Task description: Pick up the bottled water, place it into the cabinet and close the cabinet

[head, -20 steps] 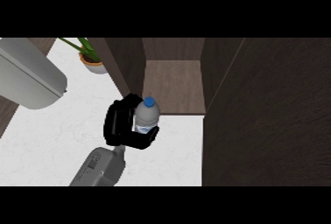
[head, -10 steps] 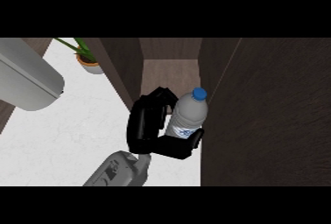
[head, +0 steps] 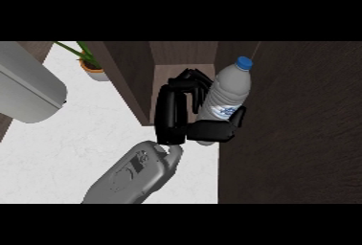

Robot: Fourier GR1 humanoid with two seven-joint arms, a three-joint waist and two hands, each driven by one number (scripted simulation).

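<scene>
The bottled water (head: 228, 93) is clear plastic with a blue cap and a white label, and it tilts so the cap points up and right. My left hand (head: 172, 115) is shut on its lower half, fingers curled round the far side and thumb across the near side. Hand and bottle hang in front of the open cabinet (head: 180, 56), a dark wood recess. The bottle's right side lies against the edge of the wide dark door panel (head: 293, 124). The bottle's base shows just below the thumb. My right hand does not show.
White counter (head: 71, 148) spreads to the left below the cabinet's left wall (head: 130, 81). A potted plant (head: 90, 64) stands at the back left. A large grey rounded shape (head: 28, 91) fills the upper left.
The left hand has lifted the bottle off the counter and carried it up and to the right, closer to the cabinet opening and the door panel. The bottle now tilts more.
</scene>
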